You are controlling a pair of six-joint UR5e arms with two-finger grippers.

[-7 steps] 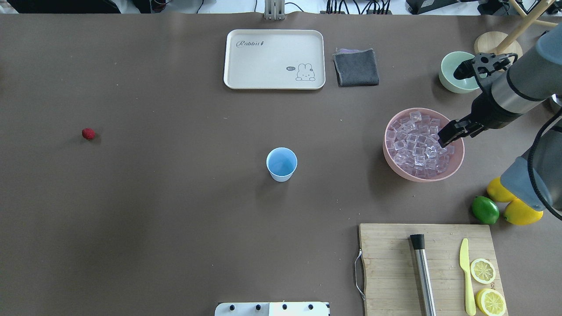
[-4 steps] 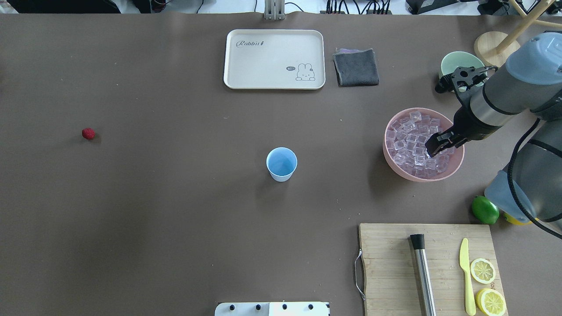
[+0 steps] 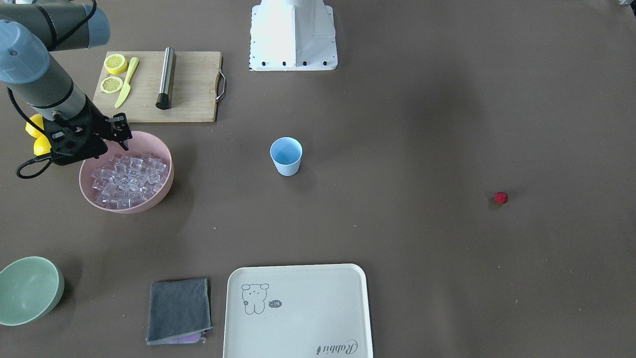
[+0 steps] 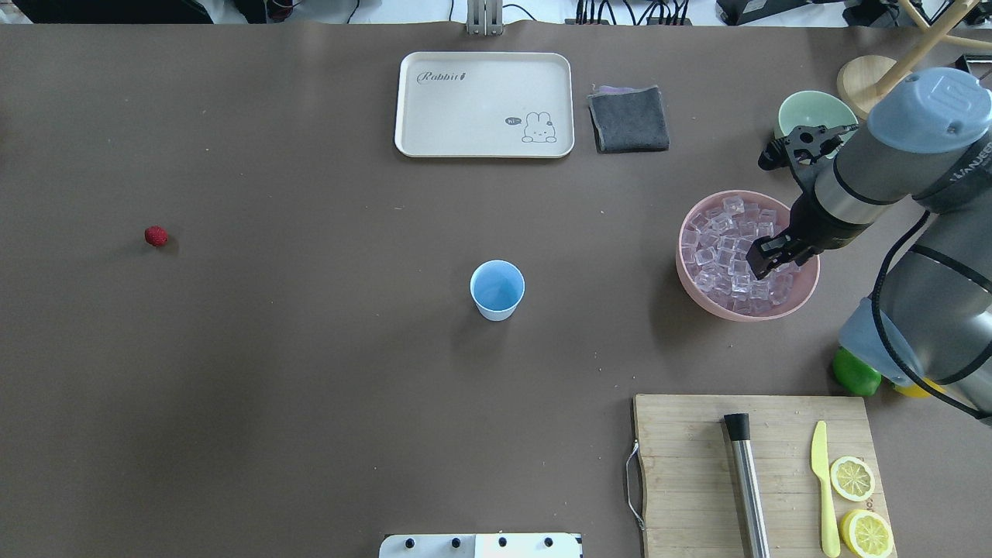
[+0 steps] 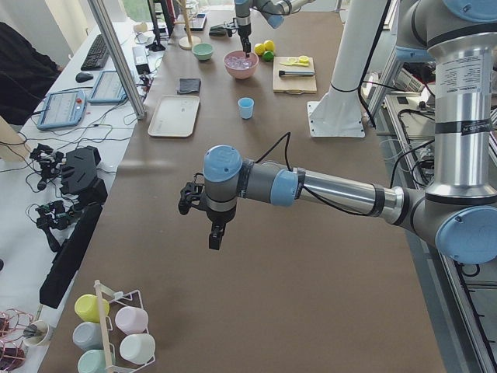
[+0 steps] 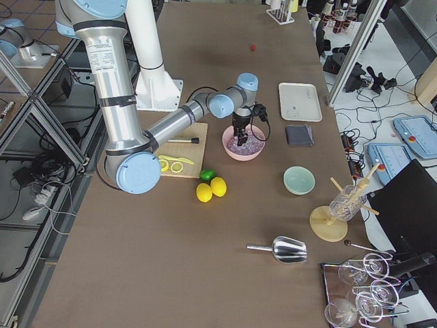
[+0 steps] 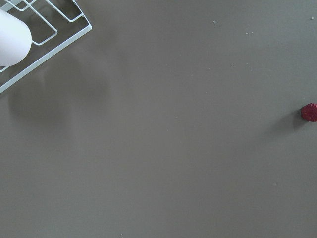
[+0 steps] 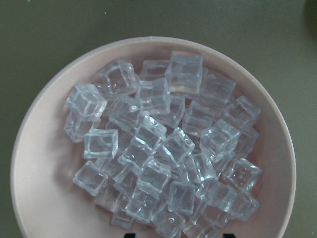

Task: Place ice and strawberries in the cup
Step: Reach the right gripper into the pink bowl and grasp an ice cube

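The ice [image 4: 728,248] fills a wide pink bowl [image 4: 802,298] at the table's right. My right gripper [image 4: 763,262] hangs over the bowl's near-right part, just above the cubes. In the right wrist view the ice [image 8: 163,148] fills the frame and two dark fingertips [image 8: 130,234] stand wide apart at the bottom edge, so it is open and empty. The light blue cup [image 4: 497,289] stands upright and empty at mid-table. The red strawberry [image 4: 156,236] lies alone far left and shows in the left wrist view [image 7: 310,112]. My left gripper [image 5: 215,237] hovers above bare table, empty; I cannot tell whether it is open.
A pale green bowl [image 4: 806,116], a grey cloth [image 4: 628,118] and a cream tray [image 4: 484,105] lie at the back. A cutting board [image 4: 690,465] with a steel muddler [image 4: 748,484], knife and lemon slices is front right. A lime [image 4: 852,376] sits beside it.
My right arm has lowered over the pink bowl; the gripper was already over the ice and moved only slightly sideways. Cup and strawberry have not moved.
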